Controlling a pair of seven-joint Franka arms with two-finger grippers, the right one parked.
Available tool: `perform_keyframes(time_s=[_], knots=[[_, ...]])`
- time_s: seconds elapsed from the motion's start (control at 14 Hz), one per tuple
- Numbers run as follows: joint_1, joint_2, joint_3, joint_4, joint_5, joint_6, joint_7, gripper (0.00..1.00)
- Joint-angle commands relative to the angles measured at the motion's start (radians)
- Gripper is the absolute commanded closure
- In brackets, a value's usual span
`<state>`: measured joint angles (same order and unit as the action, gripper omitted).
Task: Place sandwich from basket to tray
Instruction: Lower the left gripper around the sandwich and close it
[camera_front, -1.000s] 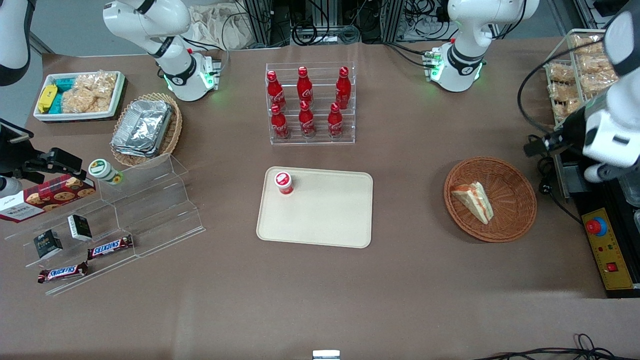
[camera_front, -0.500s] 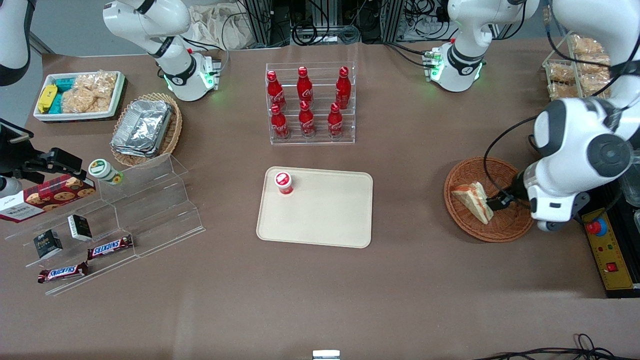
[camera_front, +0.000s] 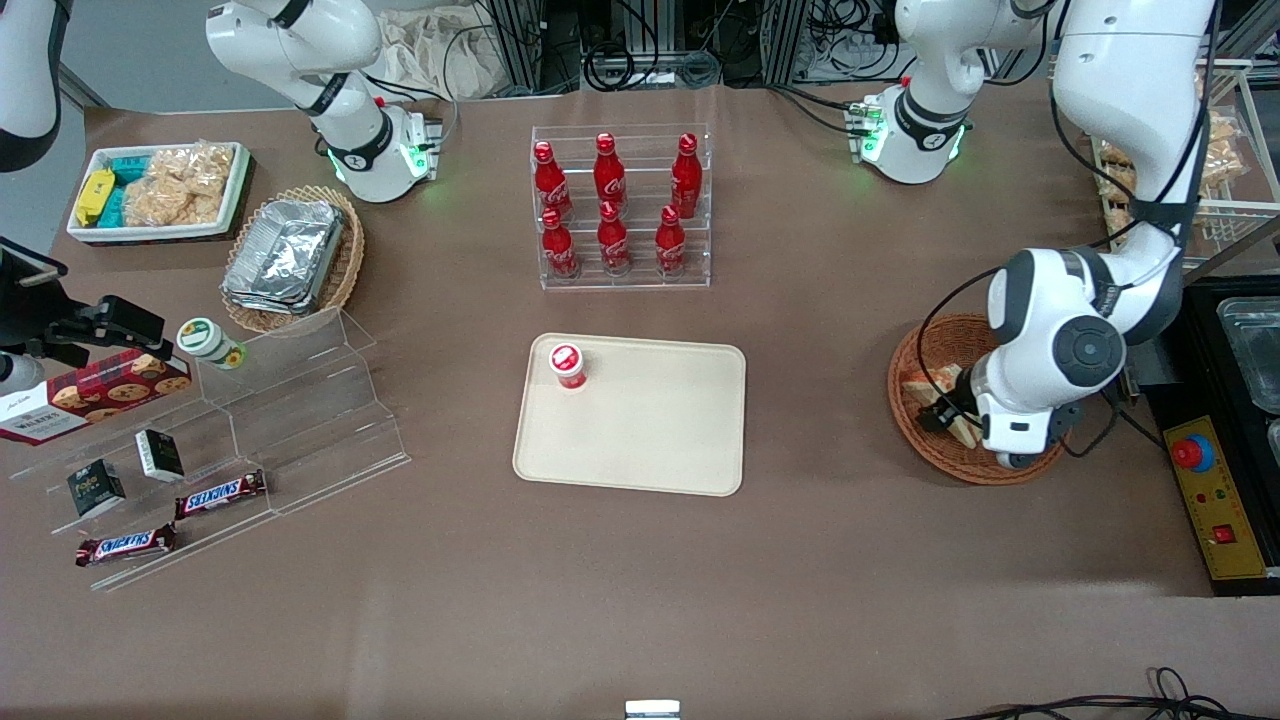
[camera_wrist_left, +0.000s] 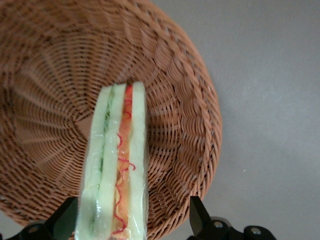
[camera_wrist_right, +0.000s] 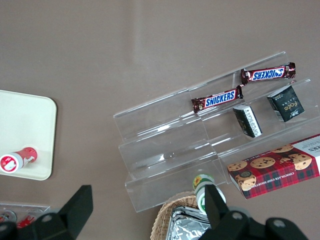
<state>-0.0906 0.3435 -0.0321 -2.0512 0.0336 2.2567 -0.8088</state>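
gripper (camera_wrist_left: 132, 220) fingers (camera_wrist_left: 65, 220) astride basketed sandwich (camera_wrist_left: 117, 165)

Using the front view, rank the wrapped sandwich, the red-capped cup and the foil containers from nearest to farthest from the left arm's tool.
1. Wrapped sandwich, in the wicker basket under the tool.
2. Red-capped cup, on the beige tray.
3. Foil containers, toward the parked arm's end.

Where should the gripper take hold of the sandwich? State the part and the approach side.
Grip the sandwich across its two flat bread faces, coming down from above. It stands on edge in the basket with the layered cut side up, and the open gripper already straddles it, one finger at each bread face.
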Motion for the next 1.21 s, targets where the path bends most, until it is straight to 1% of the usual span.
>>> perform_keyframes(time_s=[0.0, 0.07, 0.21, 0.29, 0.5, 0.57, 0.64, 0.79, 1.0, 1.14], knots=[[-0.006, -0.014, 0.006, -0.069, 0.044, 0.060, -0.017, 0.00], [-0.003, -0.014, 0.006, -0.072, 0.061, 0.060, -0.018, 0.00], [-0.003, -0.012, 0.006, -0.073, 0.063, 0.060, -0.017, 0.00], [-0.003, -0.008, 0.006, -0.072, 0.063, 0.058, -0.017, 0.09], [0.000, -0.009, 0.008, -0.066, 0.063, 0.055, -0.017, 0.62], [0.000, -0.014, 0.008, -0.060, 0.063, 0.050, -0.017, 0.73], [0.002, -0.021, 0.009, -0.055, 0.063, 0.044, -0.015, 0.81], [0.002, -0.070, 0.009, -0.014, 0.063, -0.035, -0.003, 0.82], [-0.006, -0.199, 0.003, 0.084, 0.075, -0.245, 0.048, 0.82], [-0.008, -0.270, -0.006, 0.181, 0.075, -0.398, 0.097, 0.82]])
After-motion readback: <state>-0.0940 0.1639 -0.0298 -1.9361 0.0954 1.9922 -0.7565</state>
